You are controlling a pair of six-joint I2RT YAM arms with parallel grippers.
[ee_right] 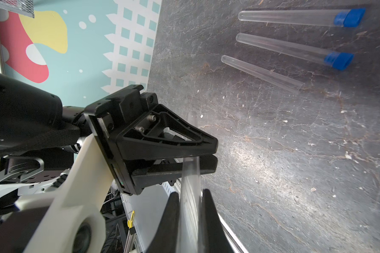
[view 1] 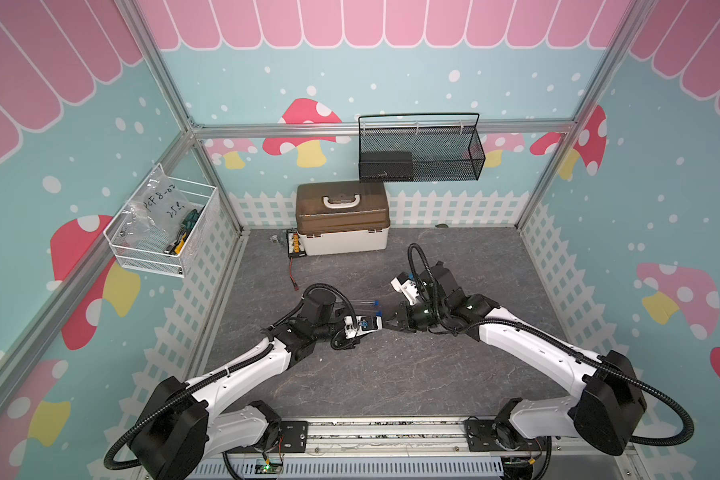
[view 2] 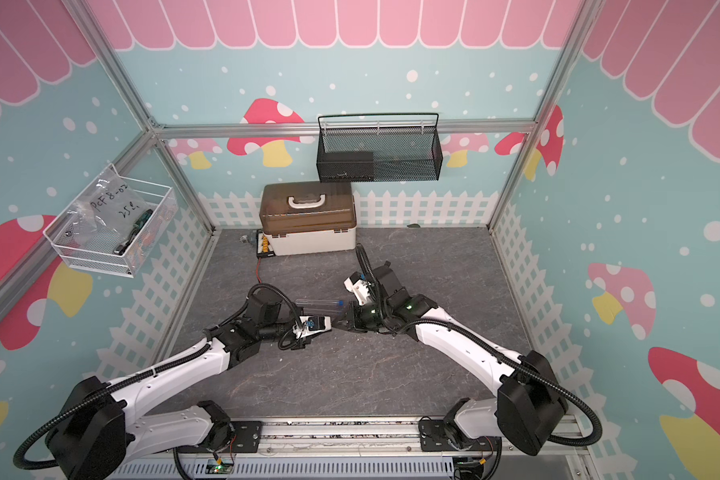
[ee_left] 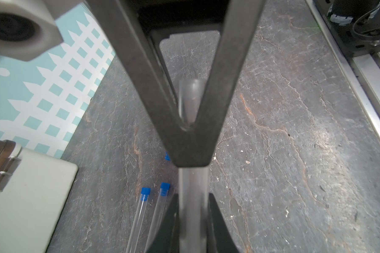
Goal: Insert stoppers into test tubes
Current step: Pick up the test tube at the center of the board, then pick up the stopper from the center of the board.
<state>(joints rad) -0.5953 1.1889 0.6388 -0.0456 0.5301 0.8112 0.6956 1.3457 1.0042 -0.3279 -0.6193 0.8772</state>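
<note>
One clear test tube hangs above the grey table, held from both ends. My left gripper is shut on it, and my right gripper is shut on the same test tube. In both top views the left gripper and right gripper meet tip to tip at mid-table. Two test tubes with blue stoppers lie on the table beside an open test tube. A loose blue stopper peeks out behind the right gripper's fingers.
A brown-lidded toolbox stands at the back, with a small connector board and cable beside it. A black mesh basket hangs on the back wall. A white wire basket hangs on the left wall.
</note>
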